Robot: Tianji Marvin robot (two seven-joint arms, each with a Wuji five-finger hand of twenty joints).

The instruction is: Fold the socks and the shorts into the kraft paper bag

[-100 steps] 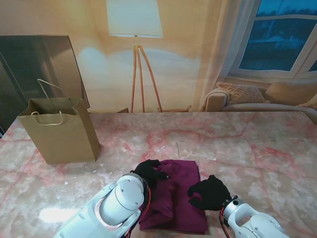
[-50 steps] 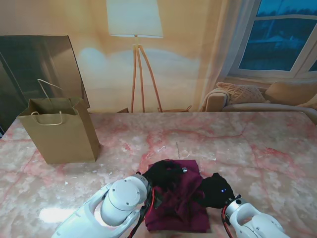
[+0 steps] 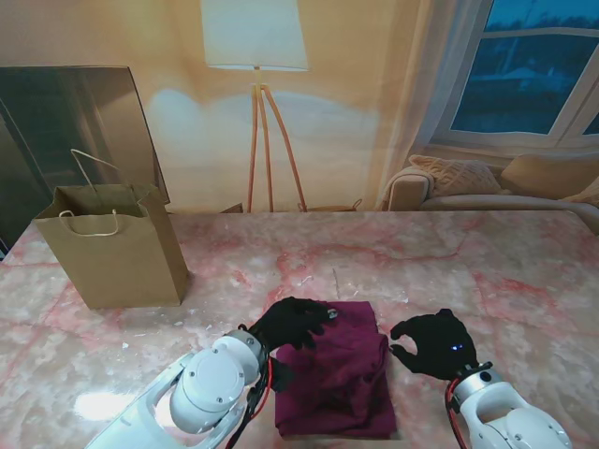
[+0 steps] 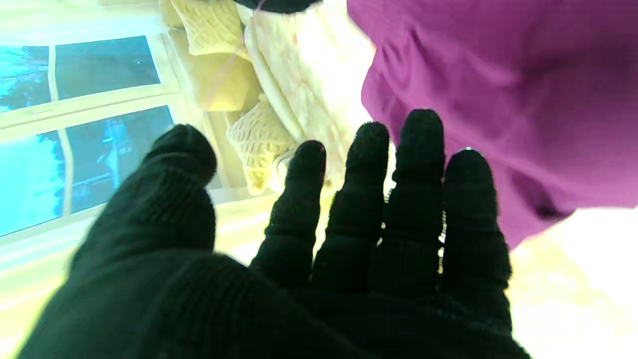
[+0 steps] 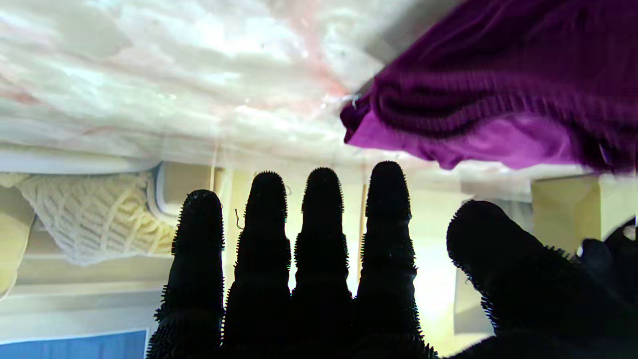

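Observation:
The magenta shorts (image 3: 334,374) lie folded on the marble table (image 3: 487,271) close to me, also seen in the left wrist view (image 4: 503,75) and the right wrist view (image 5: 498,94). My left hand (image 3: 295,323), in a black glove, hovers over the shorts' far left corner with its fingers (image 4: 359,199) stretched out and holding nothing. My right hand (image 3: 435,343) is just off the shorts' right edge, apart from the cloth, fingers (image 5: 319,234) curved and half open. The kraft paper bag (image 3: 114,248) stands upright at the far left. No socks can be made out.
A floor lamp (image 3: 257,103) and a sofa with cushions (image 3: 468,182) stand beyond the table's far edge. A dark panel (image 3: 65,122) leans behind the bag. Bare marble stretches between the bag and the shorts and across the right half.
Both hands have come off the shorts: the left drew back to the far left corner, the right swung out to the right. The shorts still lie in a fold about as wide as before.

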